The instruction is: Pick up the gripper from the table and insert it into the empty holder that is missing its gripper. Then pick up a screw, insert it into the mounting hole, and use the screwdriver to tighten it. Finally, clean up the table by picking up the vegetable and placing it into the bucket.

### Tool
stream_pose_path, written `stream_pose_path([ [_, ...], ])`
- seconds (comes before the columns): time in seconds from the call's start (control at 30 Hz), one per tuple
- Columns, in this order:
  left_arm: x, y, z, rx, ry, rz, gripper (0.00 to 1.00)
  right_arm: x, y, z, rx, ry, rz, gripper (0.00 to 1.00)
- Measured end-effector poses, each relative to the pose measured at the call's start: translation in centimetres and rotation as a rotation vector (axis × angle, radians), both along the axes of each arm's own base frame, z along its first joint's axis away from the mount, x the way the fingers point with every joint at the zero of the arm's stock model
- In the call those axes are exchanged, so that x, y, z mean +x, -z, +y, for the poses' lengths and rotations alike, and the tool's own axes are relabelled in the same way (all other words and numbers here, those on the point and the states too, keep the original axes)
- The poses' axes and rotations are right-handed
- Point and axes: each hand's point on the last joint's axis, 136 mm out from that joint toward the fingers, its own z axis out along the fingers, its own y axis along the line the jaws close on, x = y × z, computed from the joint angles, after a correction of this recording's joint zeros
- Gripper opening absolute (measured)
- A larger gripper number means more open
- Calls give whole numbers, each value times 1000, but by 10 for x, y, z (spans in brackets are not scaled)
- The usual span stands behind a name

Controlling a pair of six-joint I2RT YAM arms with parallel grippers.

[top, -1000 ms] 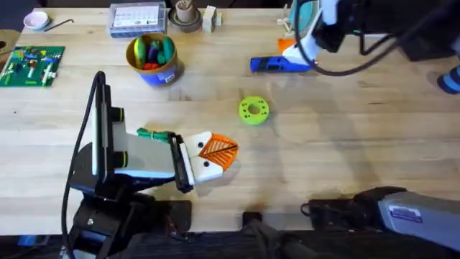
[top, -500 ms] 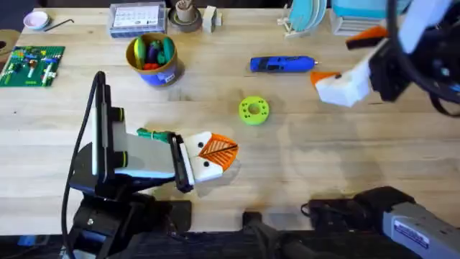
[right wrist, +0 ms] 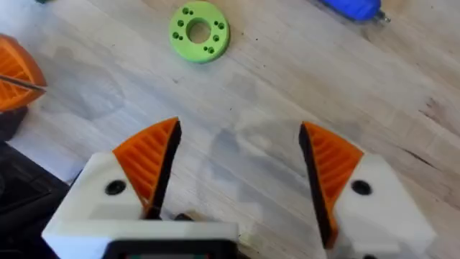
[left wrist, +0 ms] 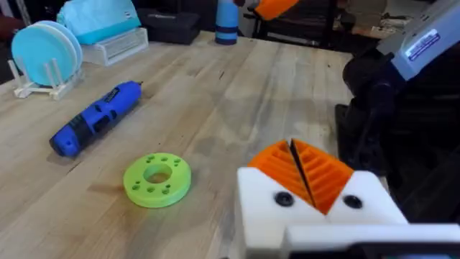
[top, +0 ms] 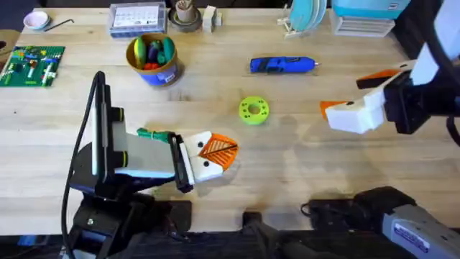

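The right gripper hangs over the right side of the table, its orange-padded fingers spread wide with nothing between them. The left gripper rests at centre-left, pads pressed together; whether anything sits between them cannot be told. The screwdriver lies flat on the far side, left of the right gripper, tip pointing right. The bucket stands far left. If the screwdriver is next, approach from above, square the fingers across its thick body, and avoid the green disc.
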Motion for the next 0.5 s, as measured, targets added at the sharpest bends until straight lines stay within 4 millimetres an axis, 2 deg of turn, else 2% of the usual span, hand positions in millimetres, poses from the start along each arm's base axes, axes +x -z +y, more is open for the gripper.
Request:
stream_pose_path([
  [0.07, 0, 0, 0, 0, 0, 0, 37, 1, 0, 0, 1, 1, -2, 994],
  [0.27, 0, 0, 0, 1, -1, -3, 941, 2, -1, 0, 4, 4, -9, 994],
  [0.33, 0, 0, 0, 1, -2, -4, 990, 2, -1, 0, 4, 4, -9, 994],
  [0.5, 1, 0, 0, 1, -3, -4, 995, 2, -1, 0, 4, 4, -9, 994],
])
